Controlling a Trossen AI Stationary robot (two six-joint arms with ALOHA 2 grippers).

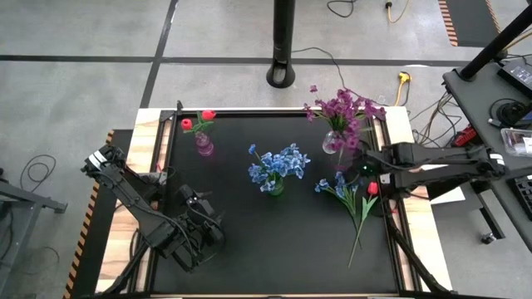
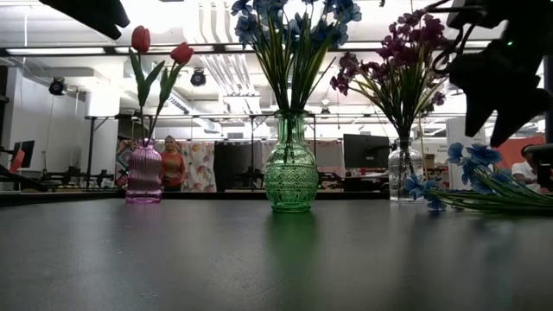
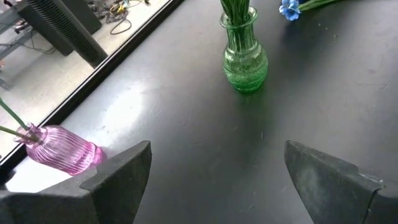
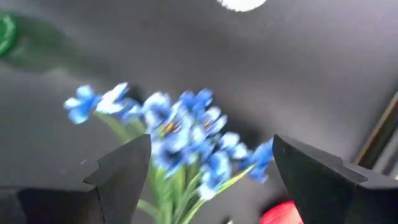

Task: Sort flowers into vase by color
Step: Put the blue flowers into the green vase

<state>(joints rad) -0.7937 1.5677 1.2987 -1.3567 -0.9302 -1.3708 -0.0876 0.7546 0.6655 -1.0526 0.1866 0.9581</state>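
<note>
A pink vase (image 1: pixel 203 145) holds two red tulips, a green vase (image 1: pixel 275 186) holds blue blooms, and a clear vase (image 1: pixel 336 143) holds purple sprays. All three stand upright on the black mat. A loose blue flower (image 1: pixel 342 189) lies flat on the mat right of the green vase, with its stem (image 1: pixel 359 237) pointing toward the near edge. A red tulip bud (image 1: pixel 372 188) lies beside it. My right gripper (image 4: pixel 211 155) is open and hovers above the loose blue blooms (image 4: pixel 186 134) without touching them. My left gripper (image 3: pixel 217 162) is open and waits near the table's near-left corner (image 1: pixel 208 226).
The clear vase with the purple sprays (image 2: pixel 403 168) stands close behind my right gripper (image 2: pixel 510 78). The green vase (image 2: pixel 290 177) is in the middle of the mat and the pink vase (image 2: pixel 143 177) at the far left. A person shows in the room beyond. The near middle of the mat is bare.
</note>
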